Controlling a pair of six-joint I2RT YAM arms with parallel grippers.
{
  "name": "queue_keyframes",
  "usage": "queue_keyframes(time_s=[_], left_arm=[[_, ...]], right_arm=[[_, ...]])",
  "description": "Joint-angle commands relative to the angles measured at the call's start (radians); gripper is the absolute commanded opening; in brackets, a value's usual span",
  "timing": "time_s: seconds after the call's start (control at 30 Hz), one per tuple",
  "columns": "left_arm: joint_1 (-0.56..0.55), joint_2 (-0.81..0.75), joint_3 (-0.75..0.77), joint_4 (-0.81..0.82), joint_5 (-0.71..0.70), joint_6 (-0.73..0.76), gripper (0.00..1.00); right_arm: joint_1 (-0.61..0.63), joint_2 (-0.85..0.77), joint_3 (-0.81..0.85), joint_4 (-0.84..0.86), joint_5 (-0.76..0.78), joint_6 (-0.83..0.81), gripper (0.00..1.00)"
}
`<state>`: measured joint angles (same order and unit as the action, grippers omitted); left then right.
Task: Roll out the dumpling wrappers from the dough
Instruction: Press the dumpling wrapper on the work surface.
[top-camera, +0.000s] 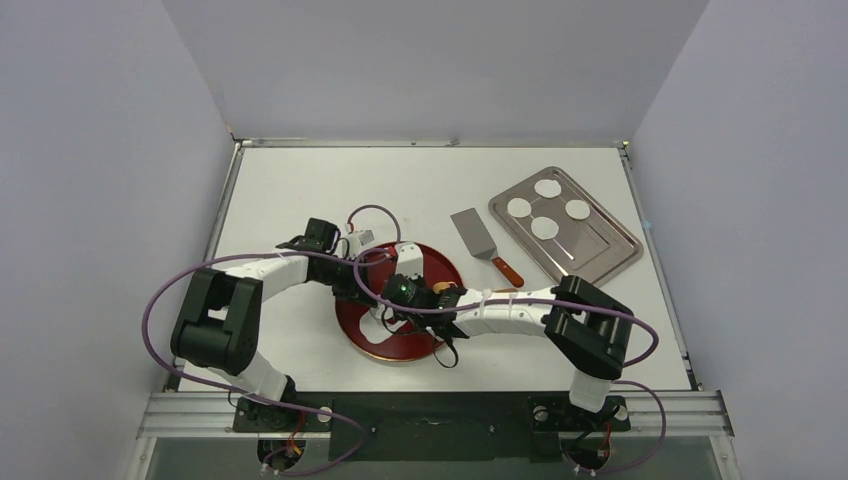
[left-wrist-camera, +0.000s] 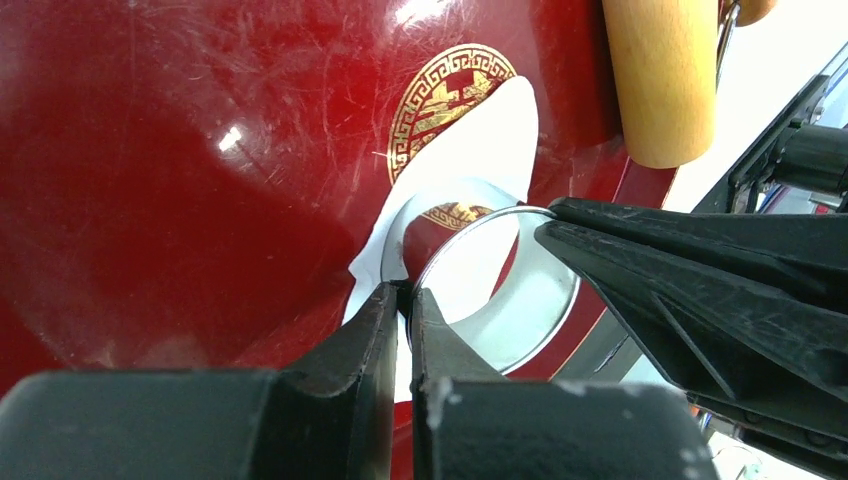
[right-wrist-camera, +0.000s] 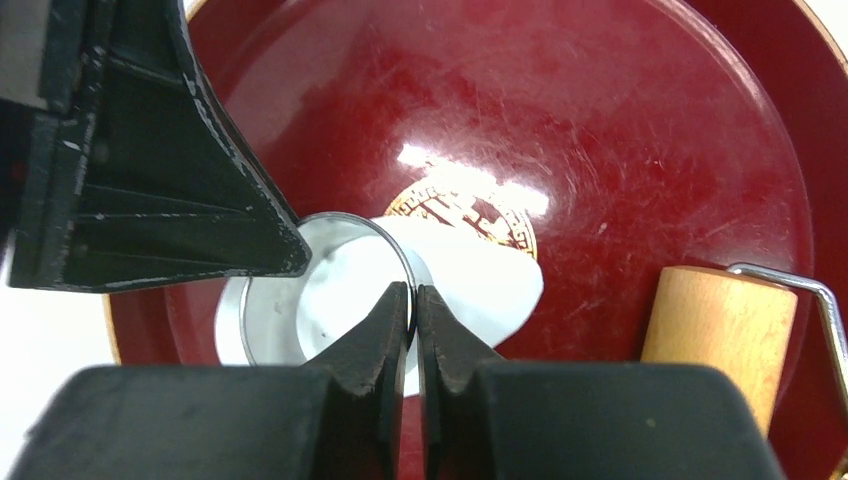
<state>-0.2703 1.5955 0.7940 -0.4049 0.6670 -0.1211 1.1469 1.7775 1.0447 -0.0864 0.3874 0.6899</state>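
Overhead view: both arms reach in over a round red plate (top-camera: 440, 268) at centre frame on the white table (top-camera: 400, 190). Left wrist view: the left gripper (left-wrist-camera: 406, 296) has its jaws pinched nearly together on the thin rim of a metal ring (left-wrist-camera: 545, 305), at lower centre of the frame. Right wrist view: the right gripper (right-wrist-camera: 412, 298) is likewise clamped tight on the same ring's rim, at a different point of its circle, with the other gripper's dark finger touching the rim at upper left. The dough (left-wrist-camera: 495, 140), a thin white sheet with an uneven edge, lies flat on the plate over the gold emblem; the ring sits on one end of it, and white dough shows inside the ring. A wooden roller (left-wrist-camera: 665, 80) rests on the plate just beside the dough, not touching it. Four dumpling wrappers (top-camera: 547, 187) lie apart on a steel tray (top-camera: 610, 255) at upper right of the overhead view, with a spatula (top-camera: 478, 238) between tray and plate.
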Motion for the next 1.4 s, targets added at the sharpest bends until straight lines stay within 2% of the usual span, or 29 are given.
queue_keyframes(time_s=[0.0, 0.17, 0.43, 0.67, 1.0, 1.1, 1.37], left_arm=[[0.001, -0.004, -0.032, 0.063, -0.027, 0.000, 0.00], [-0.011, -0.018, -0.044, 0.074, -0.042, 0.002, 0.00], [-0.085, -0.144, -0.032, 0.071, -0.137, 0.057, 0.00], [-0.108, -0.133, -0.011, 0.035, -0.171, 0.072, 0.15], [-0.109, -0.202, 0.014, 0.026, -0.224, 0.080, 0.27], [-0.109, -0.204, 0.012, 0.029, -0.227, 0.085, 0.37], [-0.133, -0.194, 0.018, 0.019, -0.269, 0.090, 0.40]], right_arm=[[0.000, -0.028, -0.063, 0.052, 0.009, 0.016, 0.02], [0.001, -0.026, -0.094, 0.077, 0.006, 0.018, 0.00], [0.001, -0.059, -0.156, 0.152, 0.025, 0.002, 0.00], [0.001, -0.046, -0.168, 0.174, 0.021, -0.021, 0.01], [0.000, -0.051, -0.180, 0.196, 0.023, -0.034, 0.07], [0.000, -0.052, -0.181, 0.199, 0.021, -0.041, 0.11], [0.001, -0.055, -0.151, 0.204, 0.003, -0.056, 0.16]])
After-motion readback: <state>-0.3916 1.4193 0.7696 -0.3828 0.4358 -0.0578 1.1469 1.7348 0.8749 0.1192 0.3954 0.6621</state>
